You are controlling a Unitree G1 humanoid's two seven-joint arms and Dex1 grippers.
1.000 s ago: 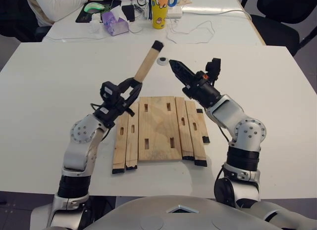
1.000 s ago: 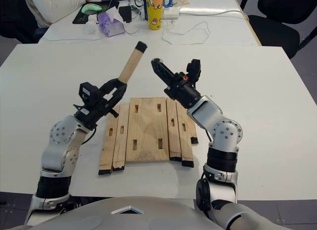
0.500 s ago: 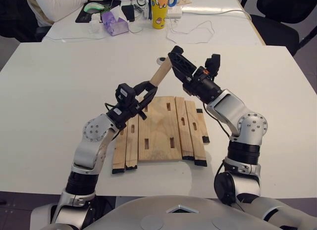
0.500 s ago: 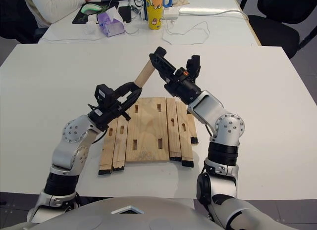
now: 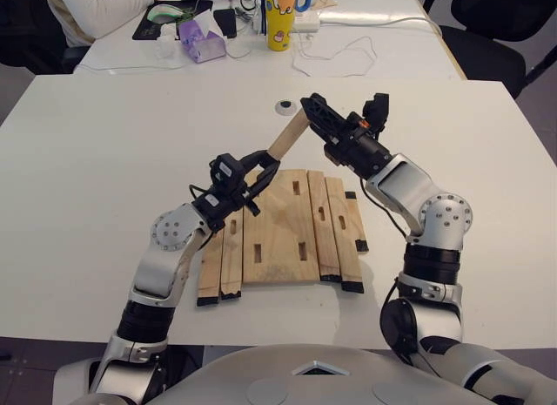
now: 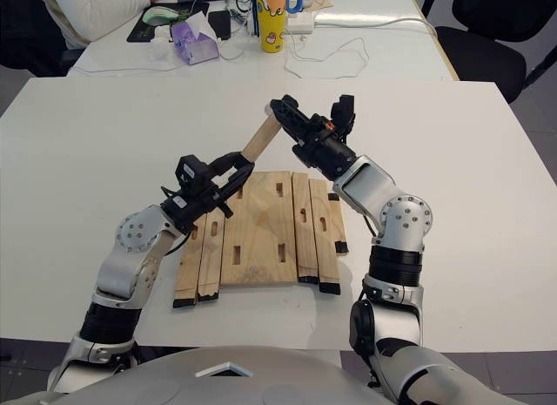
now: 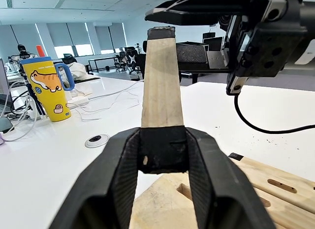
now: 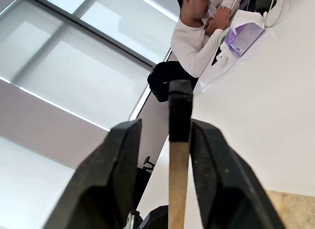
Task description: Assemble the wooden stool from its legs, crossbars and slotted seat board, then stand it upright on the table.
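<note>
Table (image 5: 78, 161): the slotted seat board (image 5: 278, 226) lies flat with loose pieces (image 5: 338, 235) beside it, and nothing appears joined yet. One crossbar (image 5: 285, 137) slants above the board. The left gripper (image 5: 258, 168) clamps its lower end, and the right gripper (image 5: 312, 109) straddles its top with fingers apart.

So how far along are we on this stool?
Nothing is joined yet. The seat board lies flat on the table with loose wooden pieces beside it on both sides. In hand: the left claw grips one crossbar by its lower end, tilted up, and the right claw is open around its black tip. Left: every joint, then standing it upright.
</note>
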